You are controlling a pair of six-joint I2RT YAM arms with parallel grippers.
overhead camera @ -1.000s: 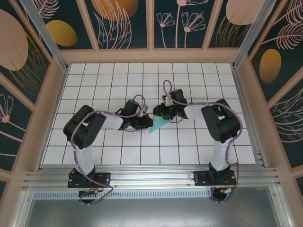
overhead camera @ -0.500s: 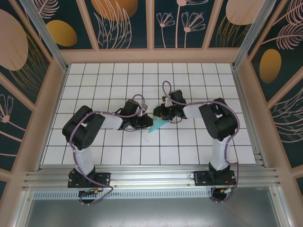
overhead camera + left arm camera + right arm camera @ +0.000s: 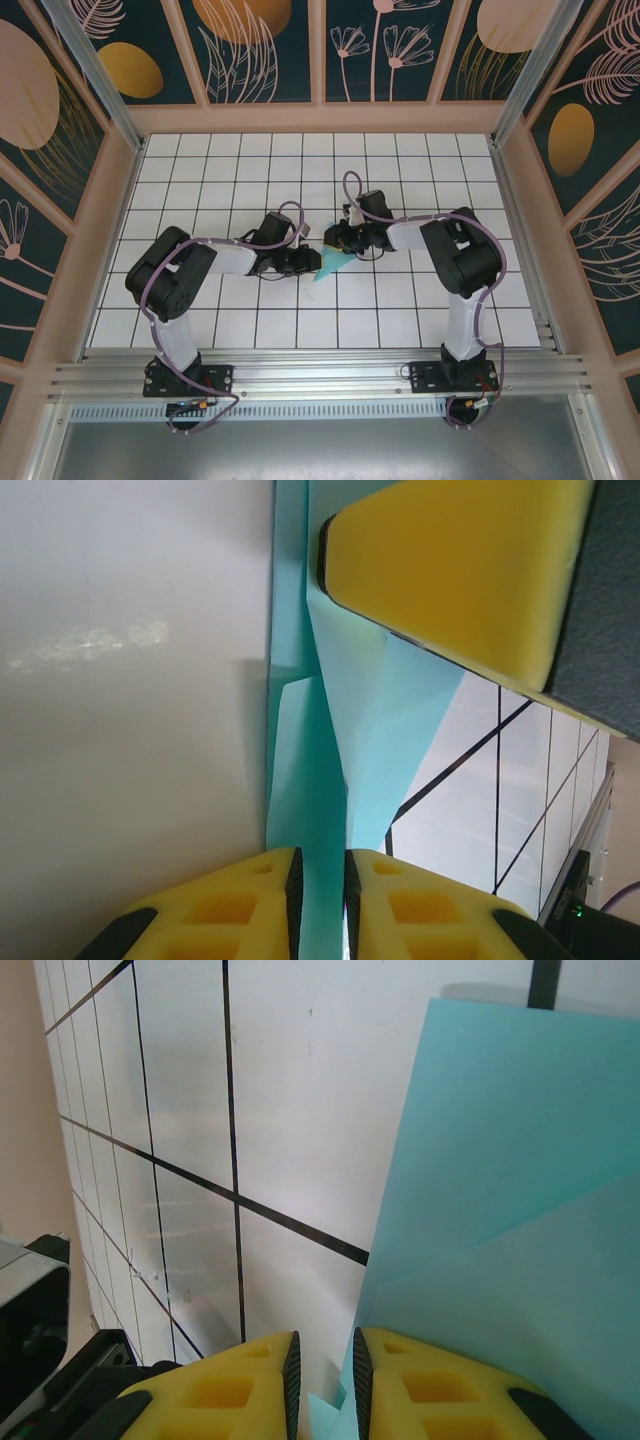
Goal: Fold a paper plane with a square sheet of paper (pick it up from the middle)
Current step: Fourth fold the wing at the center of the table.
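The light teal sheet of paper [image 3: 333, 264] lies folded into a narrow pointed wedge on the white grid table, between the two arms. My left gripper [image 3: 310, 262] is low at its left side. In the left wrist view the jaws [image 3: 319, 860] stand a narrow gap apart, with a raised fold of the paper [image 3: 370, 730] running between the pads. My right gripper [image 3: 338, 243] is at the wedge's upper end. In the right wrist view its jaws [image 3: 322, 1345] are slightly parted, bare table shows between them, and the paper [image 3: 510, 1180] lies by the right pad.
A yellow finger of the right gripper [image 3: 450, 560] hangs close over the paper in the left wrist view. The white tiled table [image 3: 400, 320] is ringed by wooden walls [image 3: 320, 118], with a metal rail [image 3: 320, 375] along the near edge.
My left jaws have parted from shut to a narrow gap around the fold. The left arm's elbow has shifted slightly left. The right gripper and the paper have hardly moved.
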